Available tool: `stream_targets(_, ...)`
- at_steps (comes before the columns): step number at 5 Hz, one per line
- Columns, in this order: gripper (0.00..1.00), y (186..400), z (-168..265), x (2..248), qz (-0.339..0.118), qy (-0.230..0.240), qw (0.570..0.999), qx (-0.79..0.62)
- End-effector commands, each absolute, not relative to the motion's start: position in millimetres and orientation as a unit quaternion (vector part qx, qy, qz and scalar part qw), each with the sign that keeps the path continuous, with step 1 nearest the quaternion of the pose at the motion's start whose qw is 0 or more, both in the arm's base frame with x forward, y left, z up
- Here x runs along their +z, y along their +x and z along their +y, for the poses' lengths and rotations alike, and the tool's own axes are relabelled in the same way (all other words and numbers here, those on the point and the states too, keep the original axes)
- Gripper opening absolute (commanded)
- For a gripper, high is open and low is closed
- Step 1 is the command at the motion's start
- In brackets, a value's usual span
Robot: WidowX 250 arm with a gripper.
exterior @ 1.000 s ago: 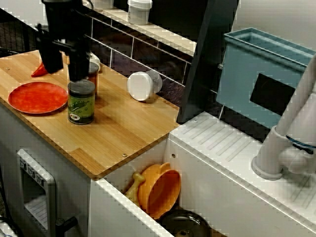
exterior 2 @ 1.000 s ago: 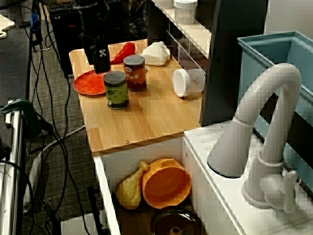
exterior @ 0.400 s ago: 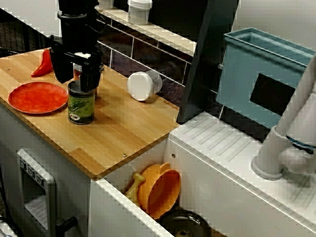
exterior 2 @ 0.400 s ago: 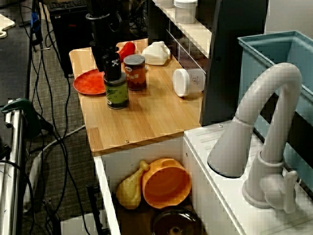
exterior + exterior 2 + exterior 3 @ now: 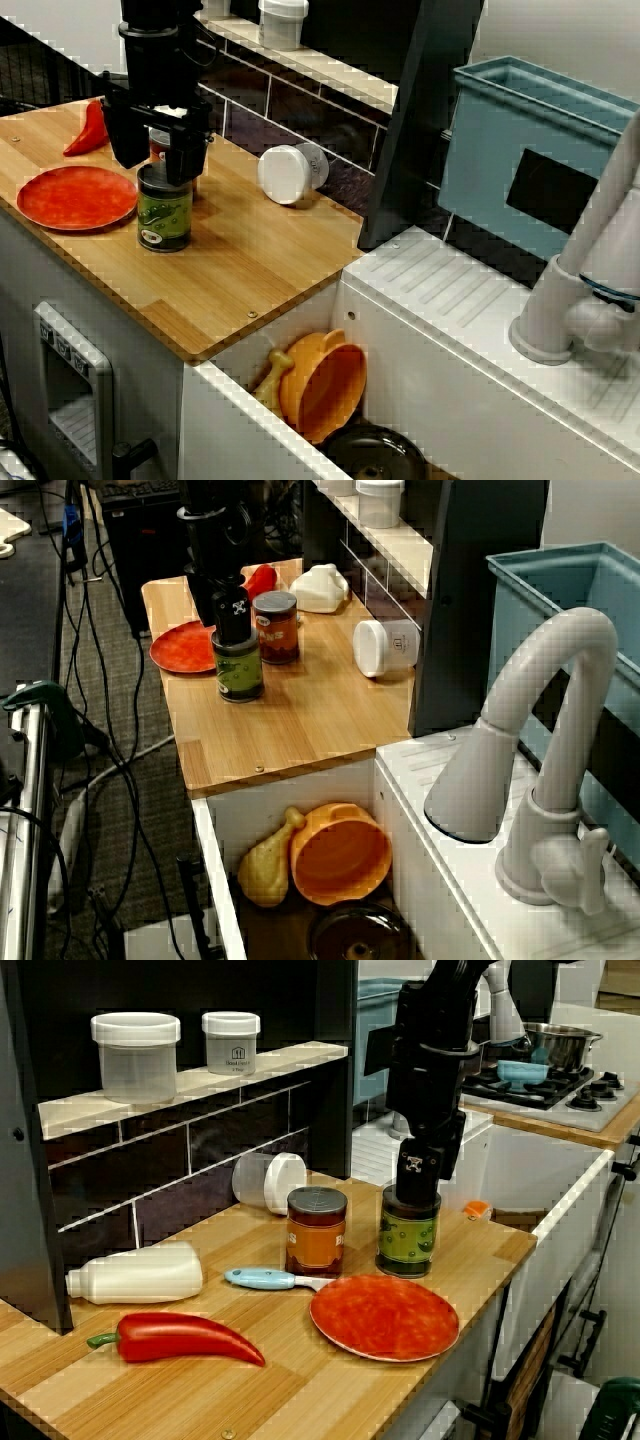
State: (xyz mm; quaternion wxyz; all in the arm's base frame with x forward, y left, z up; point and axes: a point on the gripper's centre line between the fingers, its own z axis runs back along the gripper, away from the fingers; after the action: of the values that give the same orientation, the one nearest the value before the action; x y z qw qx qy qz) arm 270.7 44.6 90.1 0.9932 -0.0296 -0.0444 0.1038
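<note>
Claw (image 5: 417,1192) at green can (image 5: 408,1245); orange jar (image 5: 316,1235) beside; red plate (image 5: 385,1317) near

Dark tiled wall (image 5: 200,1135), wooden counter (image 5: 260,250), perhaps carpeted floor (image 5: 140,830).

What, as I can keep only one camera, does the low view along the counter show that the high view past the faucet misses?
Only the low view shows the blue-handled utensil lying by the red plate, and the stove with its pot. Only the high view shows the whole orange bowl and toy drumstick down in the white basin, plus floor cables. Both show the gripper right over the green can, the brown jar beside it, and the plate.
</note>
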Motion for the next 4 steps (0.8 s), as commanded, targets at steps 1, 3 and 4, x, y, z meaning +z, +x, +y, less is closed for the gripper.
stream_targets(1,1.0,275.6,44.8,95.0,-0.064,-0.023,0.992,0.108)
stream_targets(3,1.0,273.8,42.8,92.2,-0.069,-0.019,0.991,0.111)
stream_targets(4,1.0,274.0,42.3,90.6,-0.072,-0.016,0.991,0.114)
